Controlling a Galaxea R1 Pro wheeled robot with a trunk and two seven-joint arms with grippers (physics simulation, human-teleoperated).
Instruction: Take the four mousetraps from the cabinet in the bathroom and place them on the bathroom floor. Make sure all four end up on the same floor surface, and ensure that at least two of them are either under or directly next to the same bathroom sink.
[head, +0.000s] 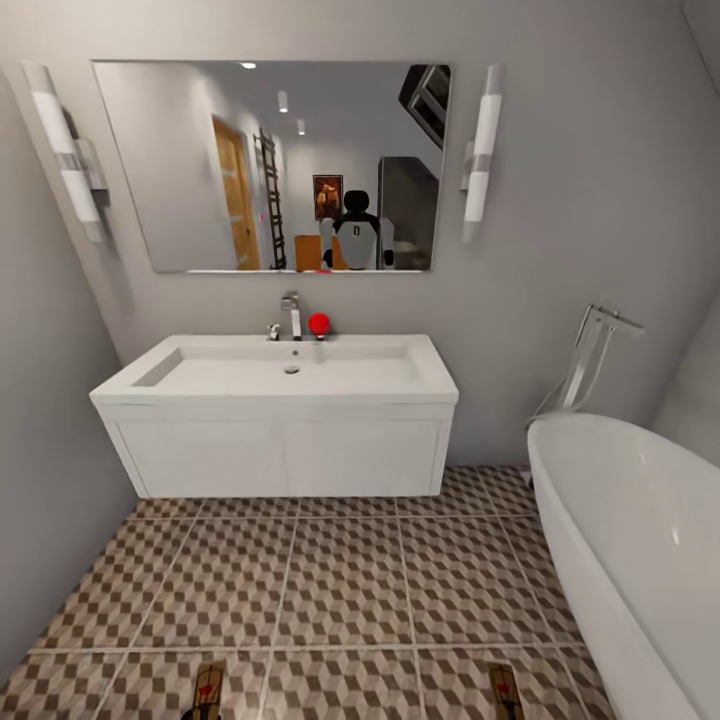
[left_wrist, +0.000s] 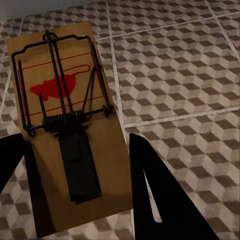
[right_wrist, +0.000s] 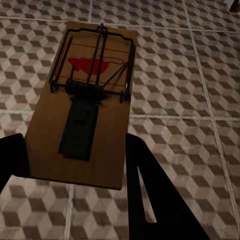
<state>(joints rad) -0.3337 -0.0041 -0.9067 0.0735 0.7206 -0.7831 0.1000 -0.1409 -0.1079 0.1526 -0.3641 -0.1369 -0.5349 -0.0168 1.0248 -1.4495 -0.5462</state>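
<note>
Nearest the camera, the left mousetrap (left_wrist: 65, 135) sits between the dark fingers of the left pincer (left_wrist: 75, 185), which looks clamped on its board. The right mousetrap (right_wrist: 85, 100) is held the same way by the right pincer (right_wrist: 70, 175). Both hang above the bathroom floor (head: 340, 590), near its front edge in the head view, not yet laid down. The sink (head: 280, 385) stands further ahead against the wall. So, I judge, two traps are carried here, none is placed under the sink, and the other two remain to fetch.

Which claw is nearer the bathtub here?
Right. Its claw, holding a mousetrap, sits beside the bathtub; the left claw with its mousetrap is farther across the floor.
</note>
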